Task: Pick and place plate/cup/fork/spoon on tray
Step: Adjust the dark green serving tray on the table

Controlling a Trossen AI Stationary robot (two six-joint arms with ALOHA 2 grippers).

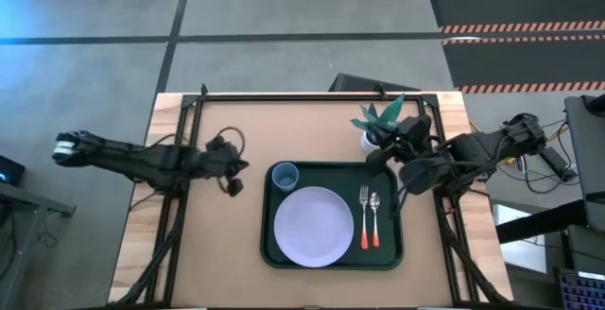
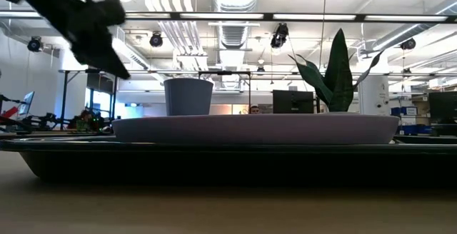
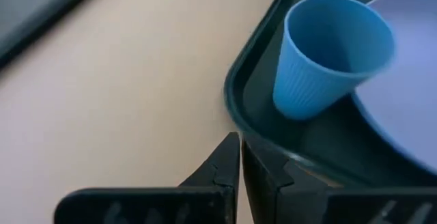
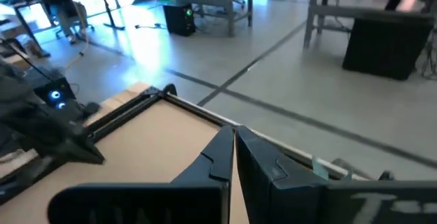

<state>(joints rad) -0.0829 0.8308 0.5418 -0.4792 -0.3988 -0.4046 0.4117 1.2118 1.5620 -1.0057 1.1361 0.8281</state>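
The task looks done: the plate (image 1: 313, 226), cup (image 1: 285, 176), fork (image 1: 363, 217) and spoon (image 1: 375, 219) all lie on the tray (image 1: 333, 259), while the left pincer (image 1: 233, 188) and right pincer (image 1: 376, 159) hang closed, empty, beside it.

On the table (image 1: 217, 244) sits one dark green tray (image 1: 269, 251). There is one pale lavender plate (image 1: 313, 226), one blue cup (image 1: 285, 176), one fork (image 1: 364, 217) and one spoon (image 1: 375, 220), both with orange-red handles, so two pieces of cutlery in all. One white pot with a green plant (image 1: 374, 126) stands beside the tray. Two dark arms reach over the table, each with one gripper: the left gripper (image 1: 232, 173) and the right gripper (image 1: 378, 157), two grippers altogether.
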